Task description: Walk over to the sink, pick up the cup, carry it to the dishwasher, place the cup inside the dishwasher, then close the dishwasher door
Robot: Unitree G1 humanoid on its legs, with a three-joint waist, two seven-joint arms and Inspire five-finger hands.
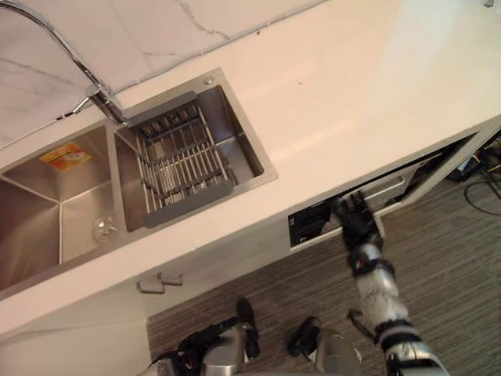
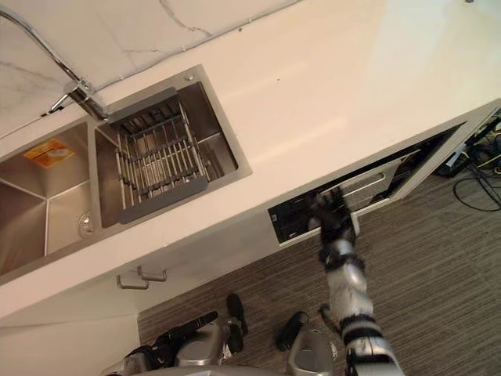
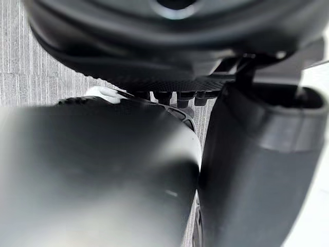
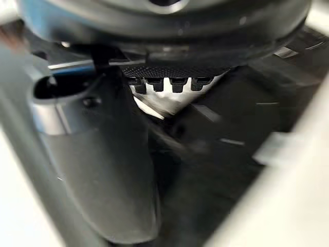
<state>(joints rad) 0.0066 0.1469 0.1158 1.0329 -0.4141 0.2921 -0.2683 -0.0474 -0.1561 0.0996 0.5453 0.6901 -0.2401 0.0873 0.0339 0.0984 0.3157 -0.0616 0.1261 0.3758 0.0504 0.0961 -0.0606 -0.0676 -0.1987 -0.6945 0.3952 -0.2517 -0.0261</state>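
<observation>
The sink (image 1: 47, 196) sits in the desk (image 1: 352, 86) at my left; a rack (image 1: 182, 160) lies in its right basin, the faucet (image 1: 70, 55) behind. Under the desk's front edge is the dishwasher (image 1: 309, 223), my right robot hand (image 1: 358, 223) at it.

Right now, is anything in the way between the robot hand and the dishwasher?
No. The right robot hand is right at the dishwasher, at its dark opening under the counter, and nothing visible stands between them.

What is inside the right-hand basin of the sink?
A wire drainer rack with grey end bars spans the basin from rim to rim, and no dishes show on it. Its bars cover much of the basin floor, so whatever lies underneath, the drain included, cannot be seen.
</observation>
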